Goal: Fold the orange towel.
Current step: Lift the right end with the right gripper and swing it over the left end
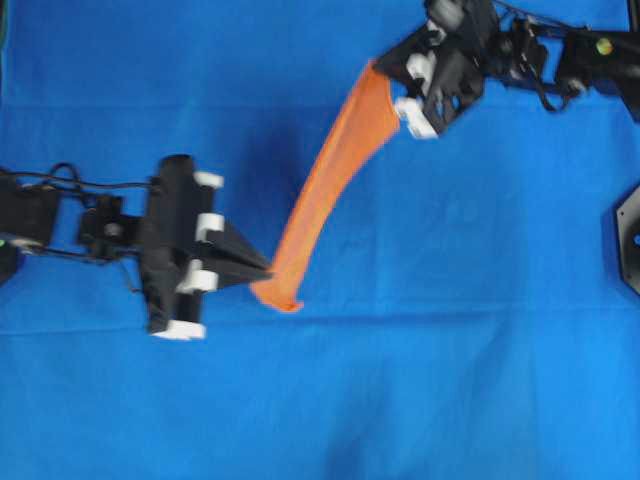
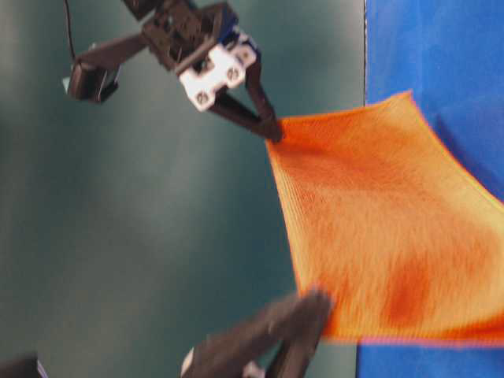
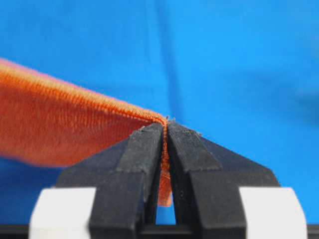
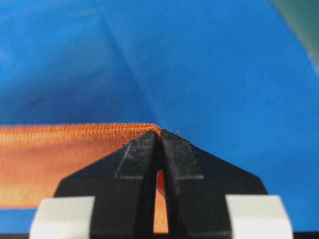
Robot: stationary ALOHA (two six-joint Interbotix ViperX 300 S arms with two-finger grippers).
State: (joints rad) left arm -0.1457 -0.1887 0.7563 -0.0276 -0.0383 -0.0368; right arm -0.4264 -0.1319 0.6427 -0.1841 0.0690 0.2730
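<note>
The orange towel [image 1: 330, 185] hangs lifted off the blue cloth, stretched between both grippers; in the overhead view it shows edge-on as a narrow curved band. In the table-level view it is a broad orange sheet [image 2: 378, 228]. My left gripper [image 1: 265, 272] is shut on the towel's near corner; the left wrist view shows the hem [image 3: 164, 149] pinched between the black fingers. My right gripper [image 1: 385, 72] is shut on the far corner; the right wrist view shows orange cloth [image 4: 75, 154] running left from the closed tips. Both grips show in the table-level view too, right [image 2: 272, 130] and left [image 2: 315, 311].
A large blue cloth [image 1: 480, 350] covers the table under the towel. A black fixture [image 1: 630, 235] stands at the right edge of the overhead view. A dark teal backdrop [image 2: 118, 236] fills the left of the table-level view.
</note>
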